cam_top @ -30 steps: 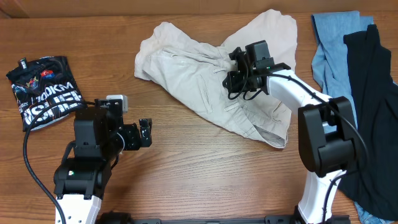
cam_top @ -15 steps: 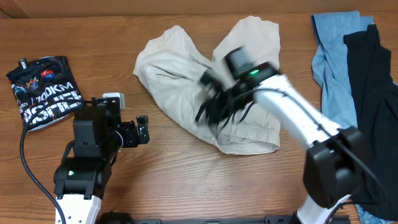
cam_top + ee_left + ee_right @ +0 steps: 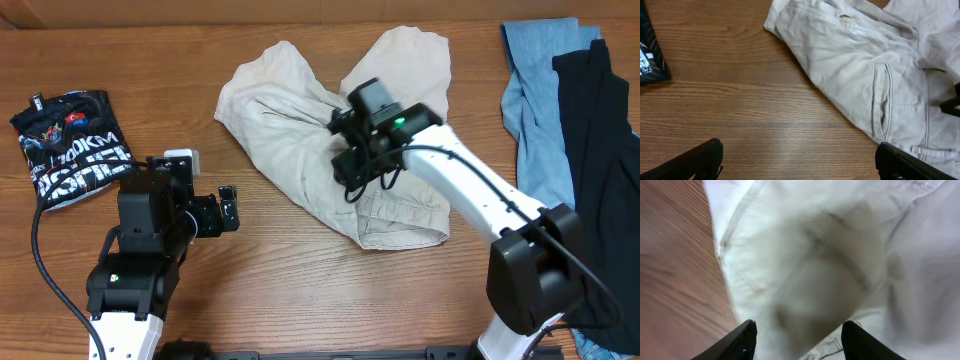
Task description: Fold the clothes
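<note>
The cream shorts (image 3: 285, 125) lie crumpled across the middle of the table, waistband and slit pocket toward the near side (image 3: 875, 75). My right gripper (image 3: 347, 168) hovers low over the middle of the shorts (image 3: 840, 255). Its fingers stand apart with only cloth beneath them and nothing pinched between them (image 3: 799, 341). My left gripper (image 3: 231, 207) is open over bare wood left of the shorts, with its right fingertip (image 3: 910, 162) by the shorts' edge. A light blue garment (image 3: 535, 90) and a black garment (image 3: 600, 180) lie at the right.
A folded black printed shirt (image 3: 72, 148) lies at the far left, its corner showing in the left wrist view (image 3: 647, 55). The blue and black garments lie on the table's right side. Bare wood runs along the near edge.
My right gripper was shut on the shorts, swung left and toward the near side, and has opened. The shorts shifted left and bunched. The left arm has barely moved.
</note>
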Controlling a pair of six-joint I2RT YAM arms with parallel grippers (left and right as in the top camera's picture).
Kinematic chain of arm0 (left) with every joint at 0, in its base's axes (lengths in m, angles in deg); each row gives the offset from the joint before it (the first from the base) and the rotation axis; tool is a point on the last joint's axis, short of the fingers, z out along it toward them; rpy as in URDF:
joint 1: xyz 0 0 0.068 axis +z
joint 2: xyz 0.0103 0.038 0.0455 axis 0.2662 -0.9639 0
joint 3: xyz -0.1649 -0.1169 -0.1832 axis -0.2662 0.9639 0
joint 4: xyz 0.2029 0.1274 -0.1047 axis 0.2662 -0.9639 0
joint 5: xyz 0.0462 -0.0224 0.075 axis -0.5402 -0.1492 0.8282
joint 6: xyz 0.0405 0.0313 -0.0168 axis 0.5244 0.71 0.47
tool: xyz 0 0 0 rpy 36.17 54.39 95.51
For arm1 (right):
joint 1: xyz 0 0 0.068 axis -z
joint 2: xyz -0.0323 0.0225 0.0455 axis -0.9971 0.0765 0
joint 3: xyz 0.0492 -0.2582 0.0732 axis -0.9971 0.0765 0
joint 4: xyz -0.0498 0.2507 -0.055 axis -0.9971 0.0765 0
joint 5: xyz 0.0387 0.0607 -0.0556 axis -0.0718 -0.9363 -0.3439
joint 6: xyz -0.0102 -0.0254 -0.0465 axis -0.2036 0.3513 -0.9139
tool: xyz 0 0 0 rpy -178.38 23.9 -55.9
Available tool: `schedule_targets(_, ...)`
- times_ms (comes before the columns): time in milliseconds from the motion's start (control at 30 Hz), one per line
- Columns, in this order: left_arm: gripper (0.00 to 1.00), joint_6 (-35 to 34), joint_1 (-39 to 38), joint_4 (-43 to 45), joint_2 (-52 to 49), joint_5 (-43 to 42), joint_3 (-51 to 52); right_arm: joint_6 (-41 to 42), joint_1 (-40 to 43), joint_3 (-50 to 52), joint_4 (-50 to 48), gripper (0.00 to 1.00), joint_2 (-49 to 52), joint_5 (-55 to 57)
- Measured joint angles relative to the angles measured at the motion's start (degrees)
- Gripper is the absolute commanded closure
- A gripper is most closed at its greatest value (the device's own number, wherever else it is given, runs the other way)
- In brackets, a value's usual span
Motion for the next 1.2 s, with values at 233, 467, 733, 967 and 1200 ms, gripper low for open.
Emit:
schedule_targets(233,0.00,0.0,0.0,0.0,0.0,0.0,0.0,-6.6,-1.7,0.0,2.1,0.46,0.0,-12.8)
schedule_targets(467,0.00,0.0,0.0,0.0,0.0,0.0,0.0,-4.2,-2.2,0.0,0.5,0.38,0.0,-11.6)
schedule_targets(733,0.00,0.0,0.0,0.0,0.0,0.2,0.0,-22.1,-4.3,0.0,13.2,0.26,0.0,-35.9)
schedule_targets(967,0.00,0.0,0.0,0.0,0.0,0.2,0.0,-27.5,-10.7,0.0,15.2,0.27,0.0,-37.7)
schedule_targets(1200,0.00,0.0,0.0,0.0,0.0,0.2,0.0,-22.9,-10.5,0.0,15.6,0.26,0.0,-31.0)
